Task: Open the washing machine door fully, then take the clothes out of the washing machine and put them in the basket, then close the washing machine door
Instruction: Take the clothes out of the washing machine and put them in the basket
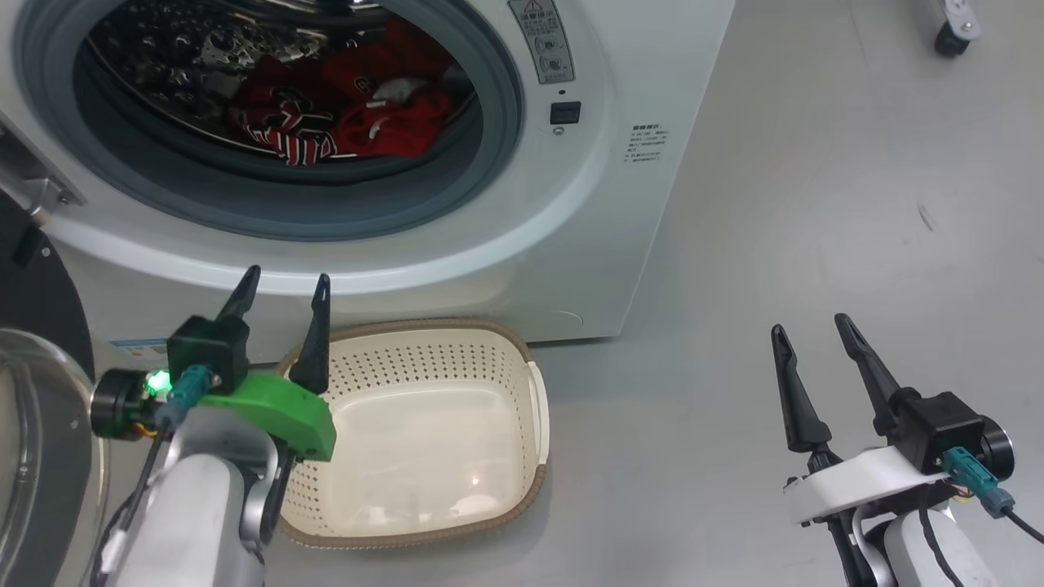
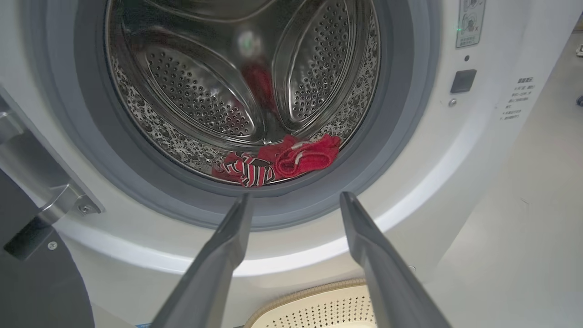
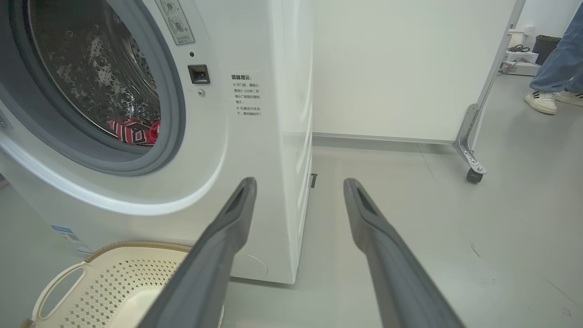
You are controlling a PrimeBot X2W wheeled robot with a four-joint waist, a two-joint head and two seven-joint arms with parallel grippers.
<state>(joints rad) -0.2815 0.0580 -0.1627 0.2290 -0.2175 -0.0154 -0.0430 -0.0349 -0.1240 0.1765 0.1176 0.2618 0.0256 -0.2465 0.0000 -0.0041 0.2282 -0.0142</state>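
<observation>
Spread wide apart, the fingers of the left tool hang at the far left corner of the basket, and partly hide that corner. The basket stands on the floor just under the tool's tips, close against the front of the washing machine. Ahead of and above the tips is the drum mouth. The clothes lie in a red heap at the drum's bottom, their lower edge hidden behind the grey seal in the left wrist view. Left of this tool the washing machine door is swung out, cut off by the picture's edge. The right tool, likewise spread, hovers well right of the machine over bare floor with open room all round. Far ahead of it are a castor and a person's shoes.
</observation>
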